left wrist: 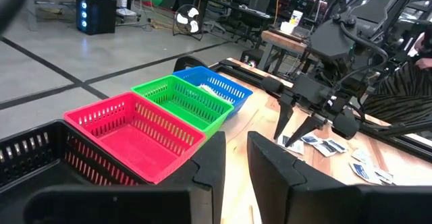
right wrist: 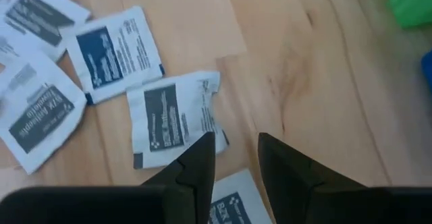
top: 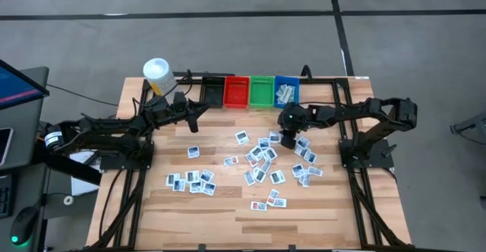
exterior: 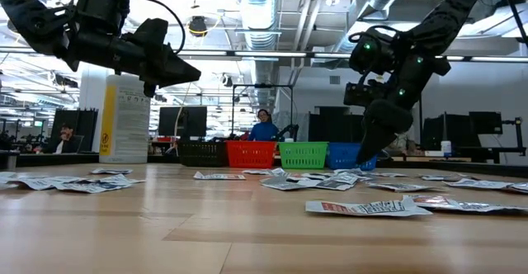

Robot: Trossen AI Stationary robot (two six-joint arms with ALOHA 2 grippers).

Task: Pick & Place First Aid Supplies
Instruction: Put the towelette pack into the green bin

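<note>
The packets point(top: 262, 161) lie scattered flat over the middle and right of the wooden table point(top: 228, 214), in loose clusters: one group toward the left front, a thick one in the middle, another by the right arm's base, and a few alone near the front edge. More packets point(top: 285, 92) already sit inside the blue bin point(top: 286, 81). From the right wrist camera, one white packet with a dark printed block point(right wrist: 172, 119) lies directly ahead of that arm's fingertips, with a blue-printed packet point(right wrist: 115, 52) beside it and another packet point(right wrist: 233, 207) partly under the fingers.

The right gripper point(top: 288, 138) points down over the inner edge of the middle cluster, just in front of the bins. Its two fingers point(right wrist: 202, 163) stand a little apart with bare wood showing in the gap, and nothing is between them (the left wrist camera shows the same spread tips above the table).

The left gripper point(top: 194, 119) hangs above the table near the black bin point(top: 213, 91), reaching toward the row of bins. Its fingers point(left wrist: 212, 163) are slightly parted and hold nothing.

The four bins run black, red point(top: 236, 91), green point(top: 262, 91), blue along the far edge. A white bottle with a yellow label stripe stands at the far left corner.
</note>
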